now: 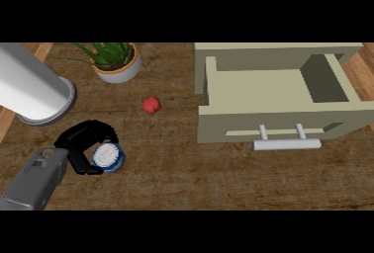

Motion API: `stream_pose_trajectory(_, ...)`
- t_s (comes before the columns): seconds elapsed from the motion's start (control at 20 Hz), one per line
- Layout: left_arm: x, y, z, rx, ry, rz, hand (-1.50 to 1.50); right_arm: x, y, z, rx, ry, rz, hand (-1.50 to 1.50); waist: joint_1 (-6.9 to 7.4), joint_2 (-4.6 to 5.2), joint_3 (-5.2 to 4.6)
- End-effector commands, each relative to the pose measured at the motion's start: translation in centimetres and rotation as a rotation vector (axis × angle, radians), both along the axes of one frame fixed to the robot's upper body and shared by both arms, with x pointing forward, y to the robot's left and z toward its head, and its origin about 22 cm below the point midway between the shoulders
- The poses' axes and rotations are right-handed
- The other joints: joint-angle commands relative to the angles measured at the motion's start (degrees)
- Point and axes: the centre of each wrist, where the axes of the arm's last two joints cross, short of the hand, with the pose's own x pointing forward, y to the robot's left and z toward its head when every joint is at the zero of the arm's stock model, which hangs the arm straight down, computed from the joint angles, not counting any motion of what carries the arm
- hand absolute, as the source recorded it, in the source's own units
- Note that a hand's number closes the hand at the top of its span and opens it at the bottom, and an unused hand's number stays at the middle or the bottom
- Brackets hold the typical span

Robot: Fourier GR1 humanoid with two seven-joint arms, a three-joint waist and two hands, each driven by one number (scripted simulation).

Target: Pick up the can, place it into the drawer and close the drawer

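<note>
**A:** Start big. How far along is the job?

**B:** Early, I'd judge. On the wooden counter (182, 183) the drawer (252, 89) stands pulled right out at the right side with nothing visible inside, its bar handle (286, 144) facing the robot. So placing and closing are both left to do.

**A:** And the left side?

**B:** A tall white cylinder (29, 86) stands at the far left, cut off by the frame's edge. The grey left forearm (35, 180) comes in below it. A potted plant (116, 66) sits further back.

**A:** The hand itself?

**B:** The left hand (84, 136) has its black fingers curled round the can (108, 156), thumb on the near side. That looks like the grasp being made.

**A:** Where is the can, then?

**B:** Inside that hand, near the counter's left, well apart from the drawer. Only its white top and blue rim show.

**A:** Lifted yet?

**B:** I can't tell, since the steep view hides its base. A small red thing (151, 104) lies between the hand and the drawer, and I can't tell what it is. The right hand isn't visible.
</note>
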Motion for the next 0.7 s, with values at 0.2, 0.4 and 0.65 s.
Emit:
stream_pose_trajectory(0.2, -2.8, -3.5, -4.5, -0.209, -0.078, 0.713, 1.5, -1.1, -0.2, 0.1, 0.011, 0.011, -0.05, -1.5, 2.73, -0.81, 0.2)
stream_pose_trajectory(0.4, -0.3, -8.4, -3.1, -0.263, -0.183, 0.799, 1.5, -1.1, 0.0, -0.1, 0.008, 0.008, -0.053, -1.5, 2.19, -0.88, 0.27)
stream_pose_trajectory(0.65, 2.0, -11.0, 1.4, -0.256, -0.263, 0.771, 1.5, -0.9, -0.1, 1.0, 0.014, -0.004, -0.048, -1.5, 2.69, -1.01, 0.26)
